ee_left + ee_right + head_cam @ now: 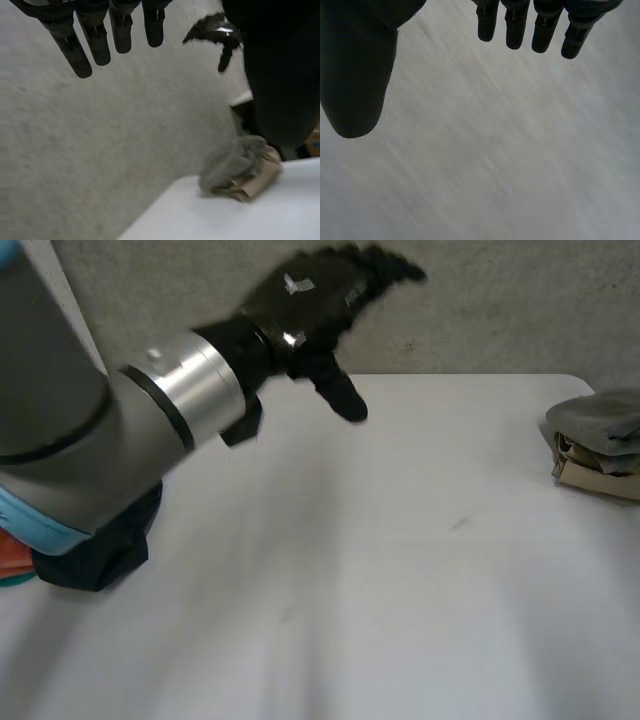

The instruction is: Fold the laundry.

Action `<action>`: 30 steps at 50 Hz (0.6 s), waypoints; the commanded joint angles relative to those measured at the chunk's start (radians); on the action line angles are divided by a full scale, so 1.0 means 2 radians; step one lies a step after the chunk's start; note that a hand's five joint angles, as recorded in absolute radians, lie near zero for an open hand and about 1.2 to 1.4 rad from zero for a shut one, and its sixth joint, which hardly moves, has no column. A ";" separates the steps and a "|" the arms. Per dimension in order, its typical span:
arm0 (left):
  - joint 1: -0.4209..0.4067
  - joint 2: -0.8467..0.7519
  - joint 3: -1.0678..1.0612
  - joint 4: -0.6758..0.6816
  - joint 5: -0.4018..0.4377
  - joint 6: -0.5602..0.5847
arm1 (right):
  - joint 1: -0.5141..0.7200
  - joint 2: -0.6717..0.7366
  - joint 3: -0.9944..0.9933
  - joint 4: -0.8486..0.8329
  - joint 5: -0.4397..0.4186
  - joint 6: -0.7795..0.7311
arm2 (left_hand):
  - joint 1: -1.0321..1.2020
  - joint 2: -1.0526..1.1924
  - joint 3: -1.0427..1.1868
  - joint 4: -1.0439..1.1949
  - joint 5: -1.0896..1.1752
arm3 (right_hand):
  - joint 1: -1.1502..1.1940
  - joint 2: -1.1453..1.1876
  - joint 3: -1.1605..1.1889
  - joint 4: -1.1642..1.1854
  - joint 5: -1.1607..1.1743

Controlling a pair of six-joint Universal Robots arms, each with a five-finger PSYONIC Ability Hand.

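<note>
On the white table [400,570], a folded grey-and-tan cloth stack [600,445] lies at the right-arm edge, well apart from my left hand [300,300]. That hand and my right hand [355,65] are straight-fingered, empty.

Reaching over the surface [400,540] from its near-left side: left arm [60,410], silver wrist ring [195,385] leading. Left robot hand [305,305] raised clear above the surface's far edge, fingers [95,40] straight and slightly spread, thumb [340,395] hanging down toward the surface, empty. Right robot hand [355,75] likewise relaxed: fingers [543,30] straight, thumb set well apart, empty.
</note>
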 commanded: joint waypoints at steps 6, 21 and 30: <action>0.204 0.056 -0.053 -0.008 -0.085 0.076 | 0.161 -0.048 0.218 0.014 -0.164 0.002 | -0.005 -0.014 -0.020 -0.013 -0.021 | -0.032 -0.021 -0.021 -0.021 -0.025; 0.337 -0.139 -0.073 -0.008 -0.175 0.402 | 0.170 -0.006 0.271 0.096 -0.126 -0.088 | 0.028 0.018 0.012 0.019 0.012 | -0.032 -0.021 -0.021 -0.021 -0.025; 0.317 -0.157 -0.050 0.003 -0.181 0.407 | 0.166 -0.006 0.287 0.095 -0.127 -0.087 | 0.601 0.592 0.586 0.593 0.585 | -0.032 -0.021 -0.021 -0.021 -0.025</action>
